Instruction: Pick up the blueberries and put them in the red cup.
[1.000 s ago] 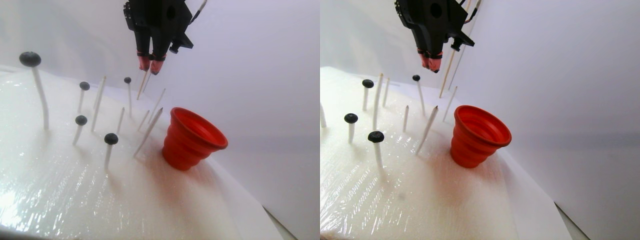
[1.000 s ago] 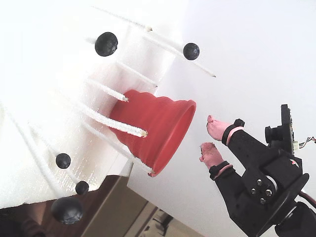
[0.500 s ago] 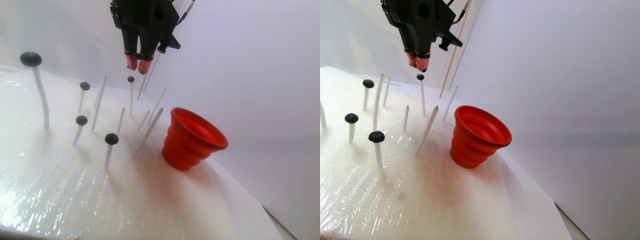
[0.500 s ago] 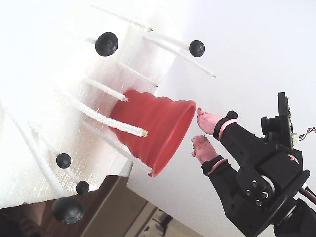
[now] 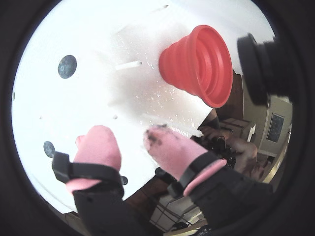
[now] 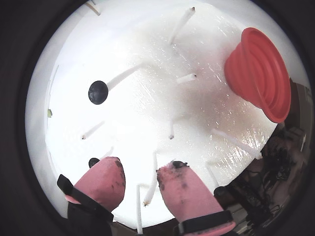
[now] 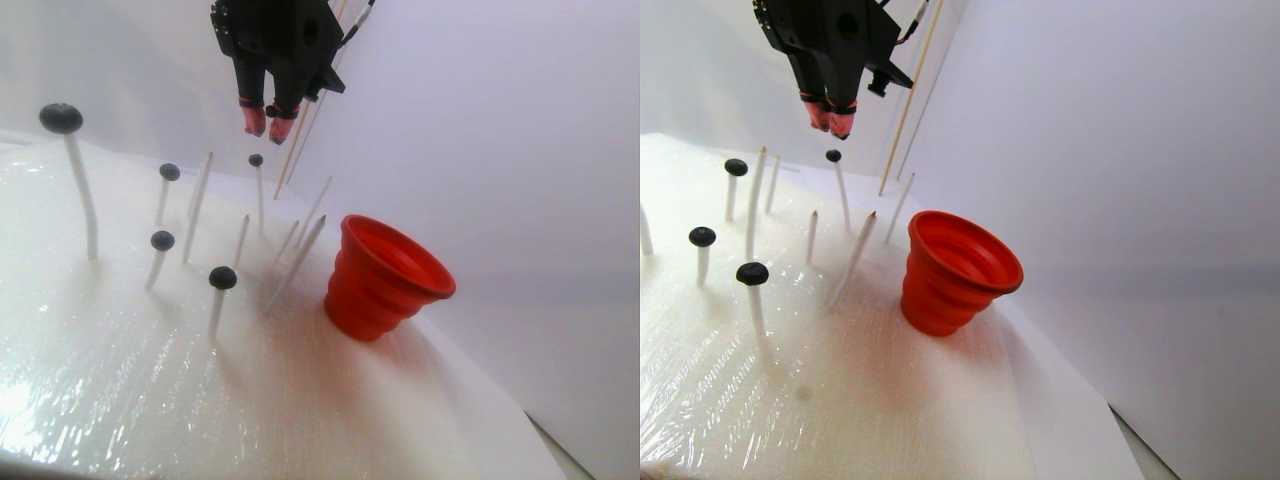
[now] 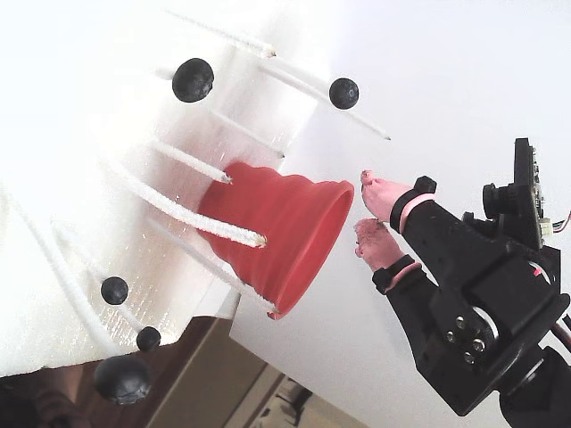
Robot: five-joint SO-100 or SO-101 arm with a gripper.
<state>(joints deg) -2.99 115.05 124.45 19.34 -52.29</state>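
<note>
Hand [image 7: 266, 129] empty with pink fingertips slightly apart, above far blueberries [image 7: 256, 160] on white sticks, red cup [image 7: 385, 278] at right

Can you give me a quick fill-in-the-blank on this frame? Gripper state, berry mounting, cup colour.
1. The gripper is ____, with nothing between its pink fingertips.
2. Each of the blueberries sits on the tip of a thin white ____.
3. The only cup on the white foam is ____ in colour.
4. In the stereo pair view the gripper hangs ____ the blueberries, touching none.

Missing words: open; stick; red; above
</note>
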